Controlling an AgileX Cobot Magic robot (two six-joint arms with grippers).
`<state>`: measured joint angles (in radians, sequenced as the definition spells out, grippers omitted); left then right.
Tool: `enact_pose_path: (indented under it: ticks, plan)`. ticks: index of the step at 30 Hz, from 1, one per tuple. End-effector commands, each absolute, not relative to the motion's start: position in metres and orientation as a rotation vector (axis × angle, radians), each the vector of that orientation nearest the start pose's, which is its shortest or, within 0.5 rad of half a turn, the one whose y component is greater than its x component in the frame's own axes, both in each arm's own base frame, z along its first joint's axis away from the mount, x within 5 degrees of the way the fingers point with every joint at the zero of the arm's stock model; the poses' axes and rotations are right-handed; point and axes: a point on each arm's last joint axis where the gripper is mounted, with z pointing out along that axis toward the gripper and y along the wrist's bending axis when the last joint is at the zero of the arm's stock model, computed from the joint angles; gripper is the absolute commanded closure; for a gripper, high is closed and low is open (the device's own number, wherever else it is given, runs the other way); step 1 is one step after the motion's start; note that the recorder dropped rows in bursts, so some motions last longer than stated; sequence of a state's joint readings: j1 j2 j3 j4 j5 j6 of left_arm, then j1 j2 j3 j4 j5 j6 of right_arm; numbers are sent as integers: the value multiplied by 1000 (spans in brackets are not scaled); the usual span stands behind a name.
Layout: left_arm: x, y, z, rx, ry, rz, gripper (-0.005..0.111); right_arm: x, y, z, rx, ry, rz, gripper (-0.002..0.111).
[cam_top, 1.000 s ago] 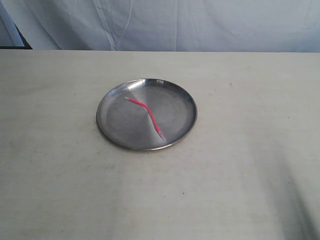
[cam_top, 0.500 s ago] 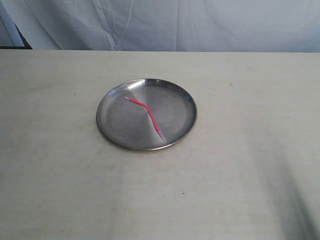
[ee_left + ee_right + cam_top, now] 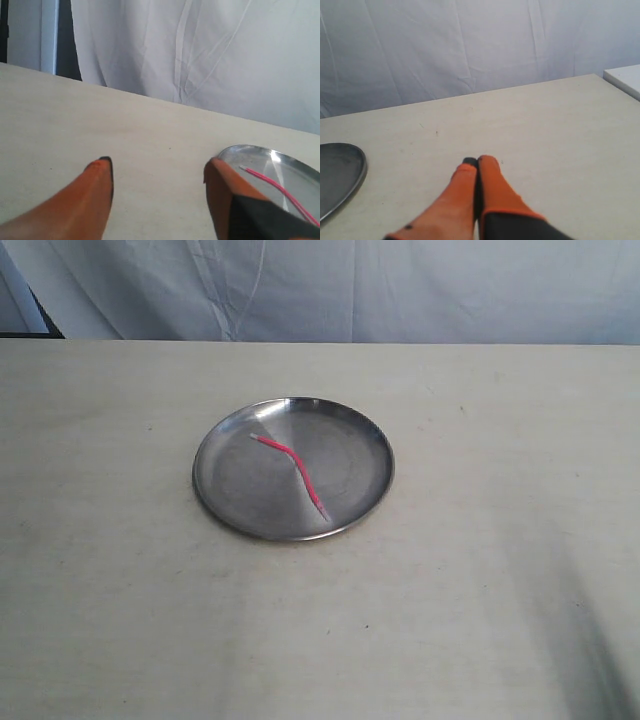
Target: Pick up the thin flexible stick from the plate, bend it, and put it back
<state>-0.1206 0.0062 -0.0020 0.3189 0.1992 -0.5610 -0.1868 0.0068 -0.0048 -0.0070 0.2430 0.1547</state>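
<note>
The left gripper (image 3: 157, 166) holds its smooth, tapered orange fingers (image 3: 95, 190) wide apart, gripping nothing, above the matte, pale table (image 3: 480, 570). At centre, the plate (image 3: 230, 490), round, shallow and of shiny silver metal with a low raised rim, carries the thin flexible stick (image 3: 297, 468), a bright pink strand with pale tips, kinked once and lying flat across the plate's floor. The right gripper (image 3: 476, 162), off the plate's right side, has its orange, dark-tipped fingers pressed together on nothing, before a creased white cloth backdrop (image 3: 400, 290).
</note>
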Motion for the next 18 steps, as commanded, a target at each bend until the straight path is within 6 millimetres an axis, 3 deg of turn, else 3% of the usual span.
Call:
enact_pose_path:
  ticks: [1, 14, 16, 18]
  plan:
    - [56, -1, 198, -112, 1653, -188, 53, 55, -11, 193, 285, 1686, -37, 108]
    - [56, 0, 198, -64, 1650, -125, 53, 55, -10, 192, 299, 1688, -20, 108]
    - [56, 0, 198, -84, 1650, -150, 59, 55, -10, 192, 299, 1688, -20, 108]
    - [56, 0, 198, -85, 1653, -149, 78, 55, -10, 192, 299, 1688, -20, 108]
